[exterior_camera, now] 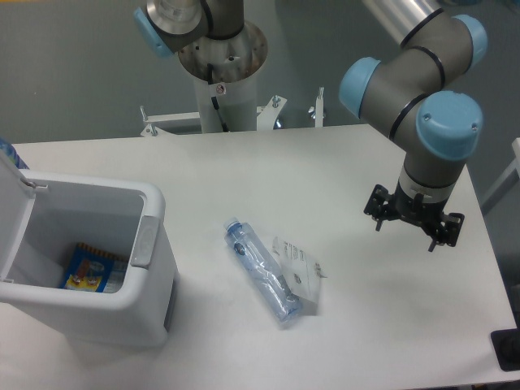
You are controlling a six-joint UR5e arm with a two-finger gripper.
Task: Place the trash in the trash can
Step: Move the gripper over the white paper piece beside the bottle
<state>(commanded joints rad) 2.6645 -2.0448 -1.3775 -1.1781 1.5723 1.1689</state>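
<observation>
A crushed clear plastic bottle (pixel 262 275) with a bluish tint and a blue cap lies on the white table, cap end pointing to the back and a little left. A crumpled white printed wrapper (pixel 299 270) rests against its right side. The trash can (pixel 151 237), a white bin with a grey latch tab, stands at the front left with its lid (pixel 11 188) swung up. My gripper (pixel 405 231) hangs to the right of the trash, well apart from it. Its two dark fingertips are spread, with nothing between them.
A blue-and-yellow snack packet (pixel 88 270) lies on the bin's floor. The arm's white base column (pixel 219 73) rises at the back edge of the table. A dark object (pixel 508 349) shows at the front right corner.
</observation>
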